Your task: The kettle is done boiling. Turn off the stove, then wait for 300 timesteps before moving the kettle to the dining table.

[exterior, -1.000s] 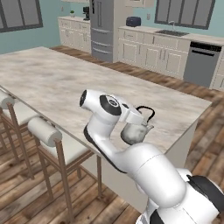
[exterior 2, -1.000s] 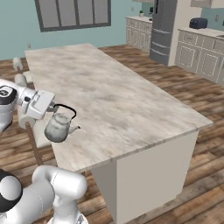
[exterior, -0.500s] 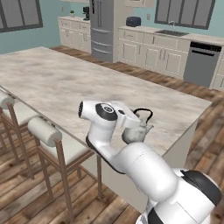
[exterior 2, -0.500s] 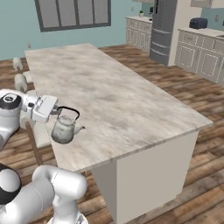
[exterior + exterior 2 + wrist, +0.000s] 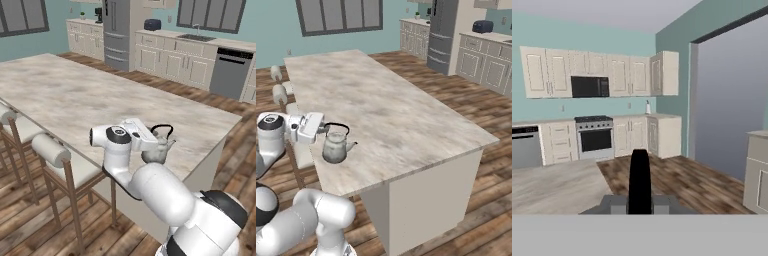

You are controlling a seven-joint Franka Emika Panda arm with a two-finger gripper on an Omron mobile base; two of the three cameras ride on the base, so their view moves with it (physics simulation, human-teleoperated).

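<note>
The small silver kettle (image 5: 158, 150) hangs by its thin black arched handle over the near edge of the dining table (image 5: 70, 95), close to the top; contact cannot be told. My gripper (image 5: 154, 135) is shut on that handle from the side. From the right, the kettle (image 5: 335, 148) sits just inside the marbled top (image 5: 406, 115), with my gripper (image 5: 326, 129) at its handle. The hand view shows the black handle (image 5: 639, 180) upright between my fingers, and the stove (image 5: 594, 134) far off against the back wall.
Cushioned stools (image 5: 52, 150) line the table's near side beside the arm. A black microwave (image 5: 589, 86) hangs above the stove, with a dishwasher (image 5: 524, 146) to its left. A steel fridge (image 5: 117, 30) and pale cabinets (image 5: 175, 62) stand beyond the table.
The kettle and my hand have moved a little further in over the table's edge. The grip on the handle is unchanged.
</note>
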